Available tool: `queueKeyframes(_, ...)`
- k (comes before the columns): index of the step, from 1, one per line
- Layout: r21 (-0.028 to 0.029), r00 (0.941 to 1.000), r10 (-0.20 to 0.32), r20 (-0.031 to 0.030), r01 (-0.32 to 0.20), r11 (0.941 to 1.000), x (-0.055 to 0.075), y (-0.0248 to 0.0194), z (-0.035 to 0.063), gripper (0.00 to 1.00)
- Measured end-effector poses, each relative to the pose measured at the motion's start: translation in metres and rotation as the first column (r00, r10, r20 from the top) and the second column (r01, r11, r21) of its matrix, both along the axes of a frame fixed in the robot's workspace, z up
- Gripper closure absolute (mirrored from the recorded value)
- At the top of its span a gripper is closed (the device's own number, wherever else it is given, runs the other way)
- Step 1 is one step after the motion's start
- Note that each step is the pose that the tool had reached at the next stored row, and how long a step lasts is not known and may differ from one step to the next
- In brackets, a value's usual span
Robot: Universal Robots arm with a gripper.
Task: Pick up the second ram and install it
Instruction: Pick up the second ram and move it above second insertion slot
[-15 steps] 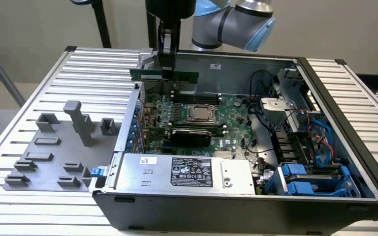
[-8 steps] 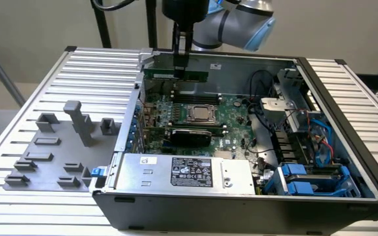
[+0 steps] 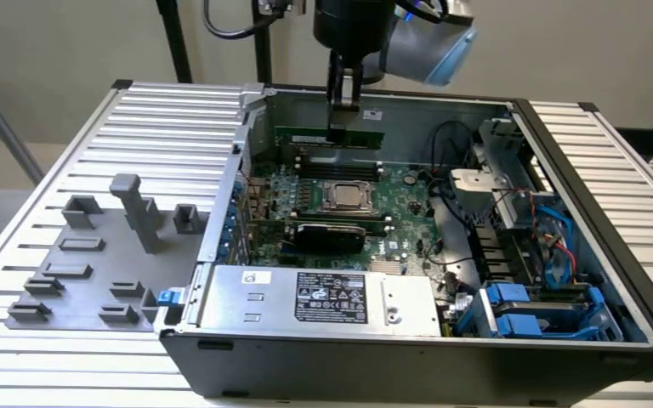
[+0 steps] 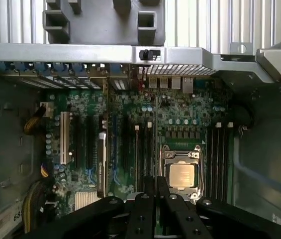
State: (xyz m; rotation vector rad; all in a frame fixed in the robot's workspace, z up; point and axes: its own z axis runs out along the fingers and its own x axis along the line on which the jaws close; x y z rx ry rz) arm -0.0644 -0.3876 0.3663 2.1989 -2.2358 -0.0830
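Note:
The second ram (image 3: 303, 134) is a narrow green stick held level in the air over the back of the open computer case (image 3: 417, 357). My gripper (image 3: 336, 129) comes straight down from above and is shut on the stick near its middle. Below it lie the motherboard (image 3: 400, 200), the silver CPU (image 3: 349, 197) and the long black memory slots (image 3: 320, 167). In the wrist view the gripper (image 4: 155, 188) hangs beside the CPU (image 4: 181, 175), between the two banks of memory slots (image 4: 219, 154). The stick itself is hard to make out there.
A grey fixture plate (image 3: 88, 263) with upright holders lies on the ribbed table at the exterior view's left. Inside the case are the power supply (image 3: 326, 293), a black expansion card (image 3: 326, 231), cables (image 3: 462, 170) and blue drive bays (image 3: 530, 310).

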Motion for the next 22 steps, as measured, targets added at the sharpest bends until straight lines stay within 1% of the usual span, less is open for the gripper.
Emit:
queueKeyframes(4,0.0001,1.0,0.0,0.0,0.0,1.0,0.016,0.0003,-0.007,0.87)
queueKeyframes(7,-0.0001,1.0,0.0,-0.0001,0.0,1.0,0.023,0.0021,-0.0124,0.87)
queueKeyframes(11,0.0,1.0,0.0,0.0,0.0,1.0,0.027,0.0066,-0.0197,0.87)
queueKeyframes(15,0.0001,1.0,0.0,0.0005,0.0,1.0,0.029,0.0098,-0.0266,0.87)
queueKeyframes(22,0.0001,1.0,-0.009,0.0015,0.009,1.0,0.033,0.0115,-0.0379,0.87)
